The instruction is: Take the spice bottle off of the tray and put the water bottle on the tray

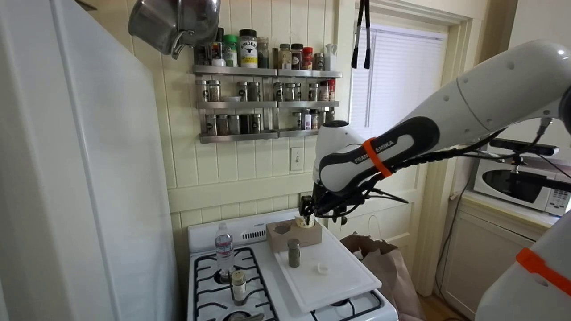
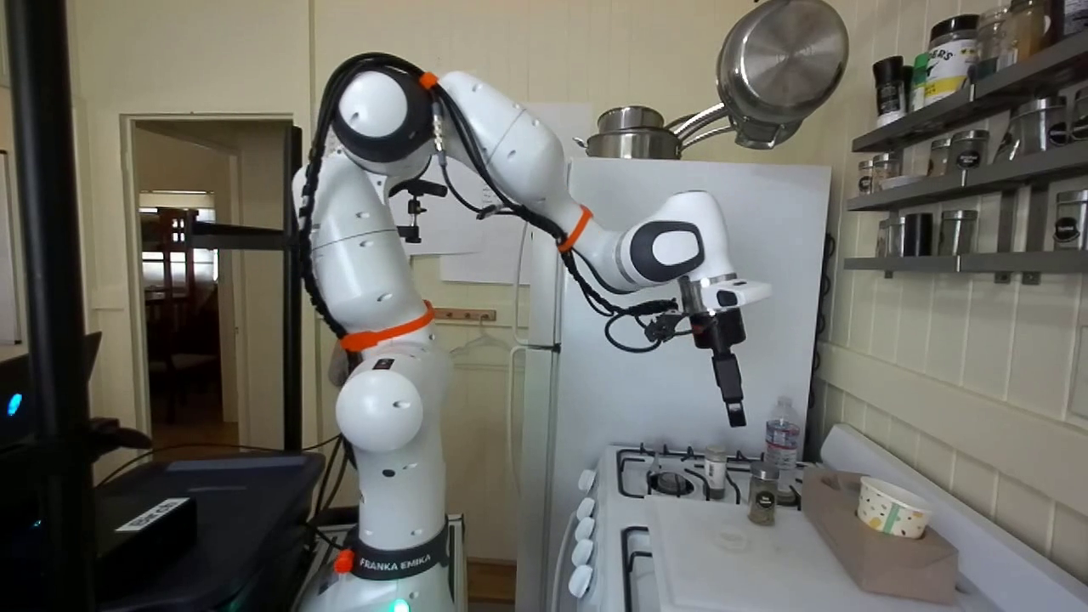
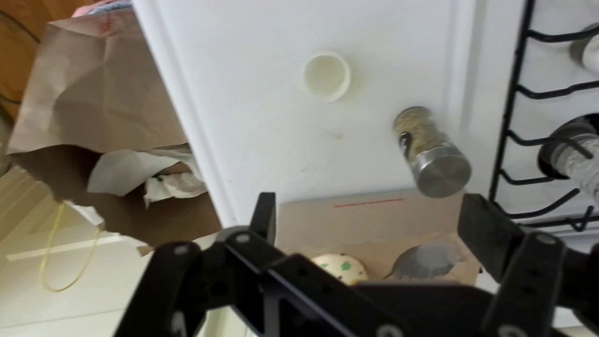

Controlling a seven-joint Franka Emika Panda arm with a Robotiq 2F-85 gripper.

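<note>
The spice bottle [image 1: 294, 254] stands upright on the white tray [image 1: 332, 287], near the tray's edge and the cardboard box. It also shows in an exterior view [image 2: 762, 496] and in the wrist view [image 3: 421, 133], with a metal cap. The water bottle [image 1: 224, 247] stands upright on the stove grate beside the tray. It shows behind the spice bottle in an exterior view [image 2: 782, 435] and partly at the right edge of the wrist view [image 3: 580, 161]. My gripper [image 3: 369, 220] is open with nothing between its fingers. It hangs in the air above the things [image 2: 736, 415].
A brown cardboard box [image 2: 884, 557] with a patterned paper cup [image 2: 892, 507] sits at the tray's back end. A small white cup [image 3: 327, 76] is on the tray. Another jar [image 1: 238, 285] stands on the grate. A paper bag [image 1: 388, 272] and the fridge [image 2: 688, 340] flank the stove.
</note>
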